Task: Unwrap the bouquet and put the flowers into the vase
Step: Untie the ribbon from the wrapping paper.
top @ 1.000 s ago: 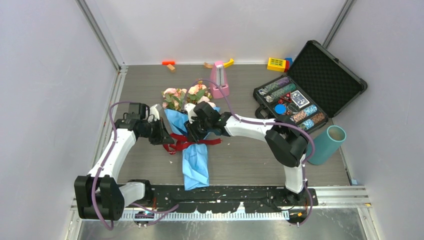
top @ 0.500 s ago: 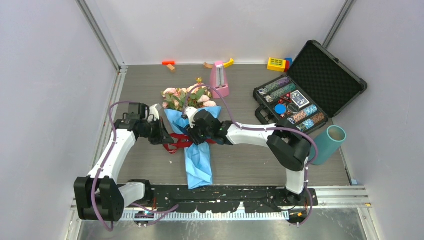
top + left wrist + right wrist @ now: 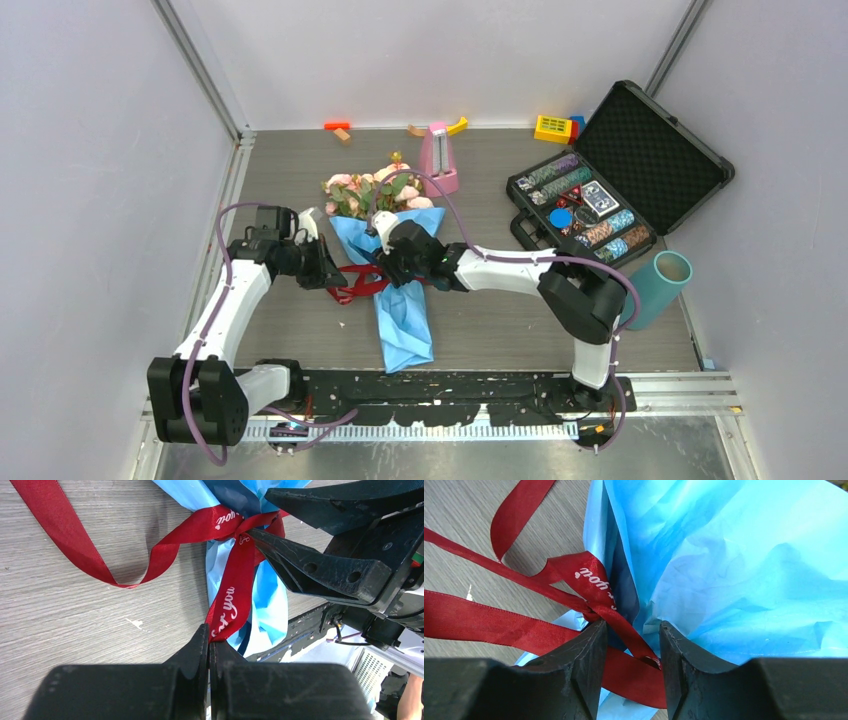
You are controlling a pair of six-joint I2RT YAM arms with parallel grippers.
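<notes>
The bouquet [image 3: 402, 305] lies in the middle of the table in its blue paper cone. Its flowers [image 3: 375, 193], pink and peach roses, point away from the arms. Dark red ribbon [image 3: 358, 285] is tied round the cone's waist. My left gripper [image 3: 335, 278] is shut on a ribbon tail [image 3: 232, 597], pinched at the fingertips [image 3: 209, 630]. My right gripper [image 3: 392, 268] is open at the knot [image 3: 594, 611], its jaws [image 3: 633, 625] either side of a ribbon strand against the blue paper [image 3: 734, 570]. The teal vase [image 3: 655, 288] stands upright at the far right.
An open black case [image 3: 600, 185] of poker chips stands at the back right. A pink metronome-shaped object [image 3: 438, 158] is behind the flowers. Small wooden and coloured blocks [image 3: 553, 127] line the back edge. Loose ribbon loops [image 3: 75, 540] lie on the table left of the cone.
My right gripper has opened wider and shifted slightly along the cone towards the flowers. The cone's narrow end has swung to the right. The left gripper has kept its hold.
</notes>
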